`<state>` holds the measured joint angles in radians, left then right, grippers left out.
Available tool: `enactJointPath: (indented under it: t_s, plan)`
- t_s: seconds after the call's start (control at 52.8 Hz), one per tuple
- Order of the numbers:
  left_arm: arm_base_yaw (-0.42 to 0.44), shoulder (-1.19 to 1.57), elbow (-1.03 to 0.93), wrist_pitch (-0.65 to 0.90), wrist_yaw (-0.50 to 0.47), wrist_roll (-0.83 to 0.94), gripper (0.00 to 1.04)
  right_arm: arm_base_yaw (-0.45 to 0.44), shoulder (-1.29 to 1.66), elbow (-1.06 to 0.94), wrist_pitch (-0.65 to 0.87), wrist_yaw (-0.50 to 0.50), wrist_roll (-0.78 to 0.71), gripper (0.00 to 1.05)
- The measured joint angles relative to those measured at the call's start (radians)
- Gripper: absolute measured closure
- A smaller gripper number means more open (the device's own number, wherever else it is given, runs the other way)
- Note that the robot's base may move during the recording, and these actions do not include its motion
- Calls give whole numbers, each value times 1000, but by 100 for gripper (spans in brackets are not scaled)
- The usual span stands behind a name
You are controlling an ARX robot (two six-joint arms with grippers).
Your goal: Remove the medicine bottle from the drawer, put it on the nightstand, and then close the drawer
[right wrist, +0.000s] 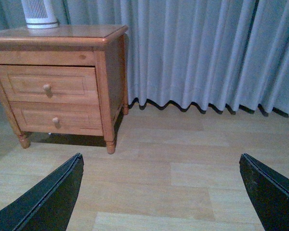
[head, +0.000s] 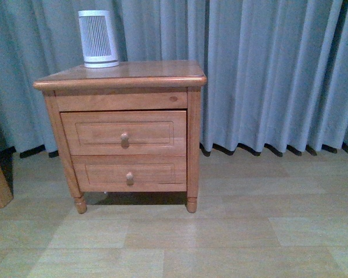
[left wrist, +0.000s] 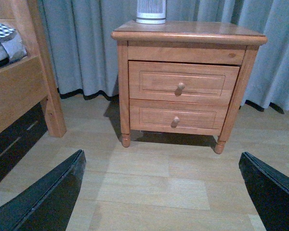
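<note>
The nightstand (head: 123, 74) stands on the floor against the curtain, and neither arm shows in the front view. Its taller upper drawer (head: 93, 132) with a round knob (head: 124, 139) is pushed in. The shallower lower drawer (head: 156, 172) is pushed in too. The medicine bottle is hidden from every view. My left gripper (left wrist: 159, 202) is open and empty, low over the floor, well short of the nightstand (left wrist: 188, 36). My right gripper (right wrist: 159, 202) is open and empty, also over the floor, with the nightstand (right wrist: 58, 36) off to one side ahead.
A tall white ribbed appliance (head: 97, 38) stands on the nightstand's back left corner. A grey-blue curtain (head: 267, 69) hangs behind. A plain wooden bed frame with a thick post (left wrist: 43, 72) stands left of the nightstand. Pale wood floor (head: 220, 231) lies in front.
</note>
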<state>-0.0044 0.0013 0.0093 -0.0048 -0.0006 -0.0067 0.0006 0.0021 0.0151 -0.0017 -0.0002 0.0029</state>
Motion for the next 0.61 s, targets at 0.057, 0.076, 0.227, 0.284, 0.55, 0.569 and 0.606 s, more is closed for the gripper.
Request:
enactJointPath:
  t_s: [0.057,0.076,0.227,0.284,0.55,0.569,0.606]
  plan:
    - [0,0,0,0,0,0,6,0,1,0,0,0,0,7]
    - [0,0,0,0,0,0,6,0,0,0,0,0,0,7]
    - [0,0,0,0,0,0,6,0,0,0,0,0,0,7]
    - [0,0,0,0,0,0,6,0,0,0,0,0,0,7]
    - [0,0,0,0,0,0,6,0,0,0,0,0,0,7]
    - [0,0,0,0,1,0,6,0,0,0,0,0,0,7]
    - [0,0,0,0,0,0,6,0,0,0,0,0,0,7]
